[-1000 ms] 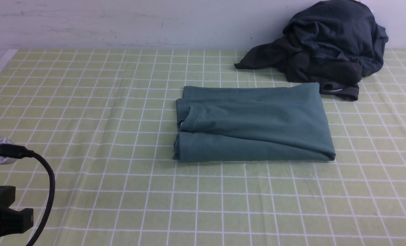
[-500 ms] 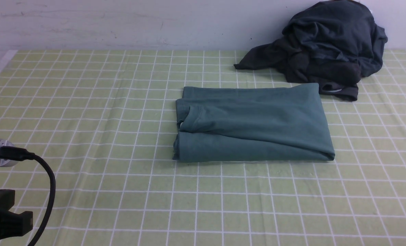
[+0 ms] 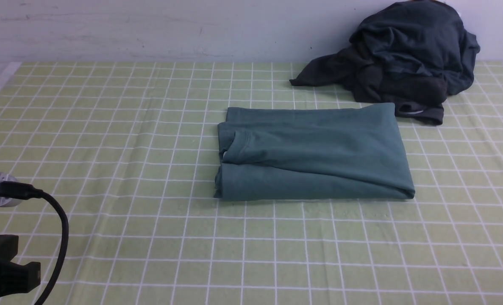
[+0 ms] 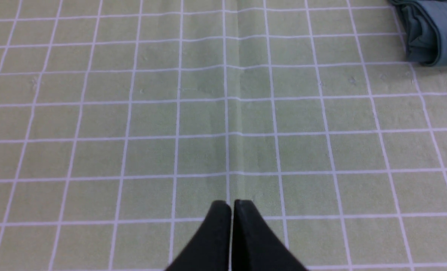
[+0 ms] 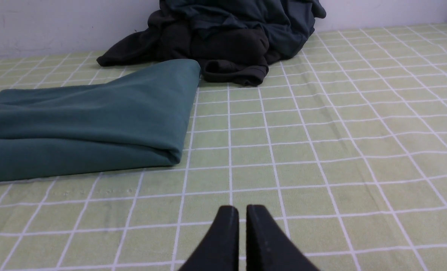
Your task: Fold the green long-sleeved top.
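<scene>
Green long-sleeved top [image 3: 315, 154] lies folded into a flat rectangle on the checked tablecloth [image 3: 107, 127], its far right corner touching the dark heap of garments [image 3: 404, 55]. Folding looks done; best to keep both arms clear without snagging it. Left gripper [image 4: 232, 205] pinched together, empty, well apart from the top. Right gripper [image 5: 242, 210] nearly closed, empty, near the top's right edge.

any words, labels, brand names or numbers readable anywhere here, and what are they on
None can be read.
Folded teal-green cotton top: plain fabric on every visible face, no logo or tag showing.
Dark charcoal-grey heap of garments: a small pale patch at its lower edge, too small to tell if it carries text.
Light green checked tablecloth: white grid lines only.
</scene>
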`<state>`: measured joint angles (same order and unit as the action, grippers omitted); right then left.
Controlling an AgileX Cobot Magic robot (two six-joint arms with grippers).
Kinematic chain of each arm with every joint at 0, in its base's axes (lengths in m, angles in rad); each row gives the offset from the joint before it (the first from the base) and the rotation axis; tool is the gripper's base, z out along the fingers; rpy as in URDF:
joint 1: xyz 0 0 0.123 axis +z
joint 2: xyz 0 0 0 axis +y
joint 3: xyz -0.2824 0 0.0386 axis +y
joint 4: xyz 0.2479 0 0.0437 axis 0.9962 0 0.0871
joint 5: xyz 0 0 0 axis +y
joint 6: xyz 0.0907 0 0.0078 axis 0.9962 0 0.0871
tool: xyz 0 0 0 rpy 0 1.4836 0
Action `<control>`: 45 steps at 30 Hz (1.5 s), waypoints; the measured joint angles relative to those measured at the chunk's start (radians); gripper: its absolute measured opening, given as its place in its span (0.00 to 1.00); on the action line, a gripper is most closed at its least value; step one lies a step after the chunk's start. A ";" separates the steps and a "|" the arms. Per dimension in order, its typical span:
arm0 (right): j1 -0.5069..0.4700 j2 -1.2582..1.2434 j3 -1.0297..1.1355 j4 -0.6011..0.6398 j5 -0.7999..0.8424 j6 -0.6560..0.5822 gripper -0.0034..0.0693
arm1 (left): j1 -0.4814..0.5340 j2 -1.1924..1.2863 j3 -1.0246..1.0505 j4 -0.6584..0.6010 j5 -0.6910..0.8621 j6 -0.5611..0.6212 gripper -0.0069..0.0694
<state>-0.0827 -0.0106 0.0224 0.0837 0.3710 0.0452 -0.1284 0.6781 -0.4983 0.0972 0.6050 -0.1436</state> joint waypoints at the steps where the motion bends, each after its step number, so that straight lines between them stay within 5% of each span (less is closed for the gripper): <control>1: 0.000 0.000 0.000 0.000 0.000 0.000 0.08 | -0.001 -0.002 0.000 0.000 0.000 0.000 0.09; 18: 0.000 0.000 0.000 -0.004 0.000 0.001 0.08 | -0.014 -0.673 0.354 0.024 -0.099 0.001 0.09; 25: 0.000 0.000 0.000 -0.005 0.000 0.001 0.08 | 0.068 -0.689 0.520 -0.037 -0.381 0.052 0.09; 45: 0.000 0.000 0.000 -0.005 0.000 0.001 0.08 | 0.077 -0.689 0.519 -0.085 -0.239 0.169 0.09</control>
<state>-0.0827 -0.0106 0.0224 0.0790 0.3710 0.0460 -0.0512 -0.0108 0.0212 0.0122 0.3659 0.0253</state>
